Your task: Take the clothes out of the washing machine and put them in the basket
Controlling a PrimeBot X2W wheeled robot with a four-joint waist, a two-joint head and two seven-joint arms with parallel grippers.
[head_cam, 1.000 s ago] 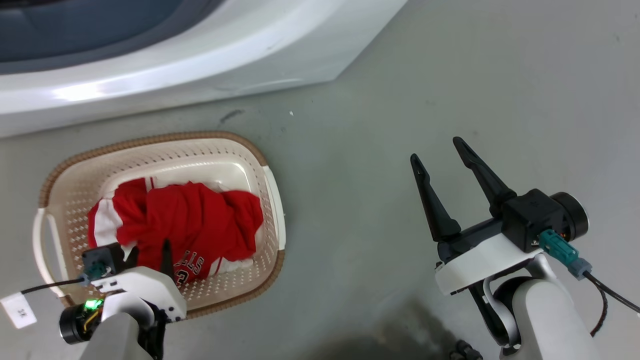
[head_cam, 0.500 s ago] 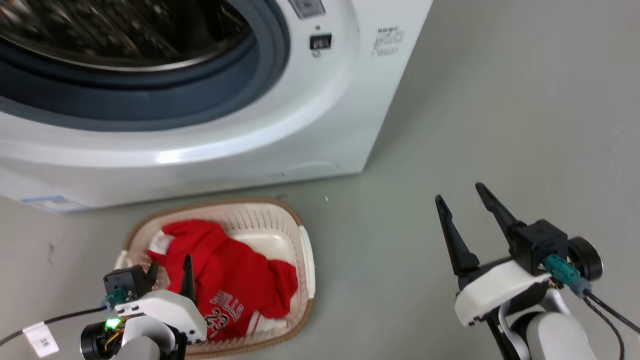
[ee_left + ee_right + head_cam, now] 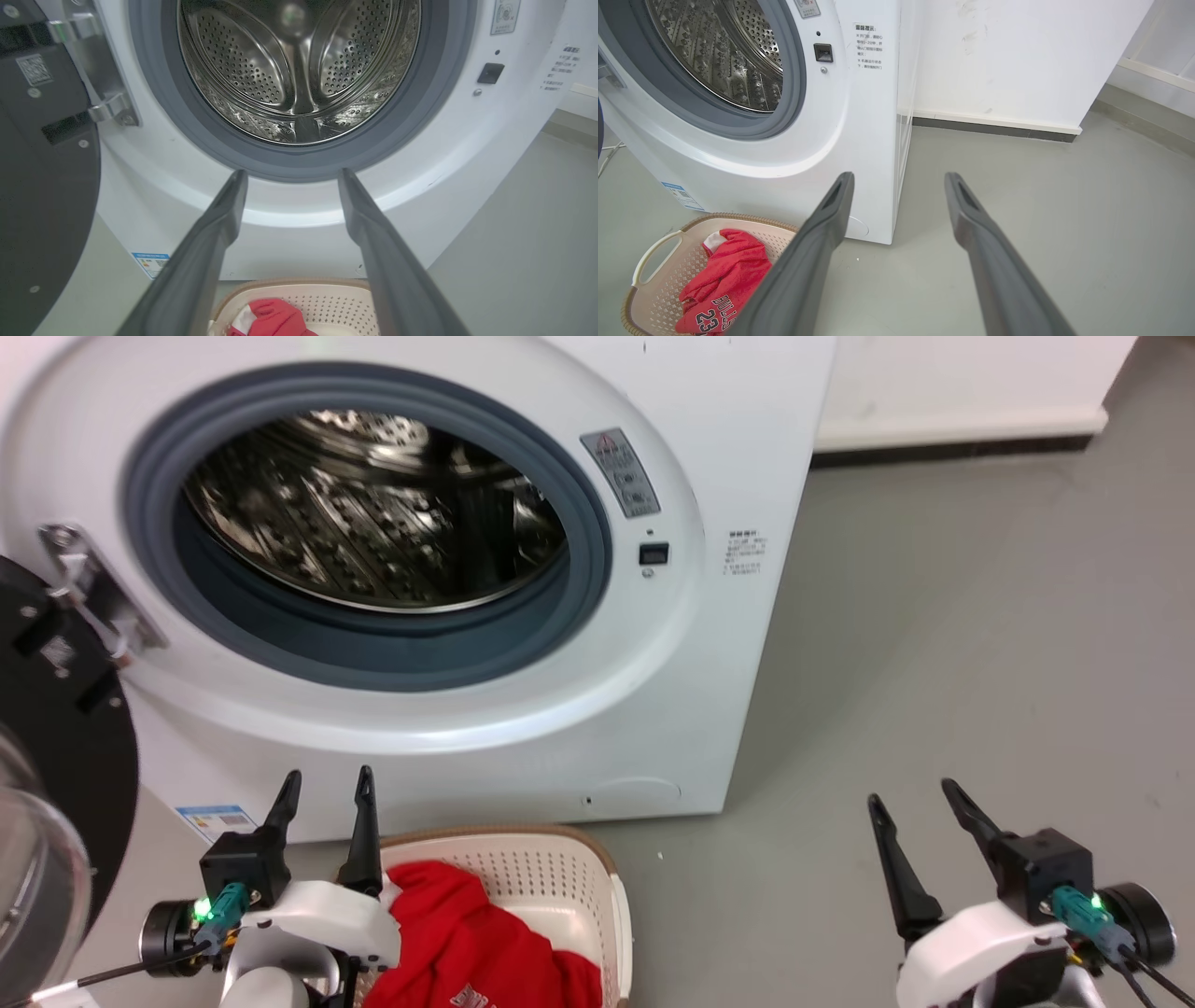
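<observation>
**A:** Where're the clothes (image 3: pixel 720 280)?
**B:** Red heap in the basket (image 3: pixel 775 242), on the floor by the washing machine (image 3: pixel 709 663), at its front edge. Drum (image 3: pixel 299 70) looks bare, far as I see.
**A:** Fingers?
**B:** My left gripper (image 3: pixel 329 777) & right gripper (image 3: pixel 910 793) are both spread, holding nothing.
**A:** If you regrab?
**B:** Soft, light, floppy fabric, prob. a bit slick. I'd pinch a bunched fold up top, not the flat lettering.

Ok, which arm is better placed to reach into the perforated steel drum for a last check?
Left. The left hand, open, points straight at the grey rubber-rimmed port of the white washing machine; the right hand sits beyond the machine's corner, over grey floor.
</observation>
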